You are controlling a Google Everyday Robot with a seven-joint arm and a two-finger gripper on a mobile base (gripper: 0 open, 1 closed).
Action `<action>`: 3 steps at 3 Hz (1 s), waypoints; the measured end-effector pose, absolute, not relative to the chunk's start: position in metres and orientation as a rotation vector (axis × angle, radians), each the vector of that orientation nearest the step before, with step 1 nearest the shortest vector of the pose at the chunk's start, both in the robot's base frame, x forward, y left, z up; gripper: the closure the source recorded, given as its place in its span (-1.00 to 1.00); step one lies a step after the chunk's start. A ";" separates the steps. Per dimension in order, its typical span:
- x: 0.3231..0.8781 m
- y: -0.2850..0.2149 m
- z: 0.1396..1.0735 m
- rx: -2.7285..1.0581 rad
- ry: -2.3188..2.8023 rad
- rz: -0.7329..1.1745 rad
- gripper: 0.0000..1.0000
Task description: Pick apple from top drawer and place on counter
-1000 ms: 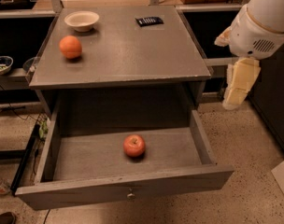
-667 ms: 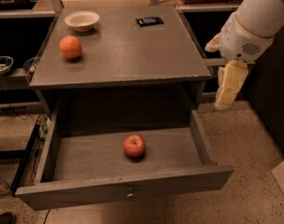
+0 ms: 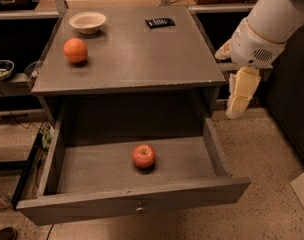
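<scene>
The red-orange apple (image 3: 143, 155) lies in the middle of the open top drawer (image 3: 132, 201), which is pulled out from the grey cabinet. The counter (image 3: 137, 54) is the cabinet's flat grey top. My gripper (image 3: 240, 101) hangs from the white arm at the right, beside the counter's right edge and above the drawer's right side. It points down, well apart from the apple and holding nothing that I can see.
On the counter sit a plain orange fruit (image 3: 75, 50) at the left, a white bowl (image 3: 87, 21) at the back left and a small black object (image 3: 159, 22) at the back. A side shelf with a bowl (image 3: 1, 69) stands at the left. Speckled floor lies at the right.
The arm and gripper have moved left, closer to the cabinet's right edge. The apple and drawer have not moved.
</scene>
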State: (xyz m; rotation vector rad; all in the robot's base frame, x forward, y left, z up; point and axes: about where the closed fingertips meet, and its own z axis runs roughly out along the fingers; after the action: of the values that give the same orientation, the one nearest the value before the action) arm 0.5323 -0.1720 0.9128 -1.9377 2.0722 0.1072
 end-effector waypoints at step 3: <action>0.503 -0.129 0.890 -2.023 1.955 0.234 -1.00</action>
State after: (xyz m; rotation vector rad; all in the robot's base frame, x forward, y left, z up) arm 0.5033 -0.1289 0.8898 -2.0229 1.9548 0.2343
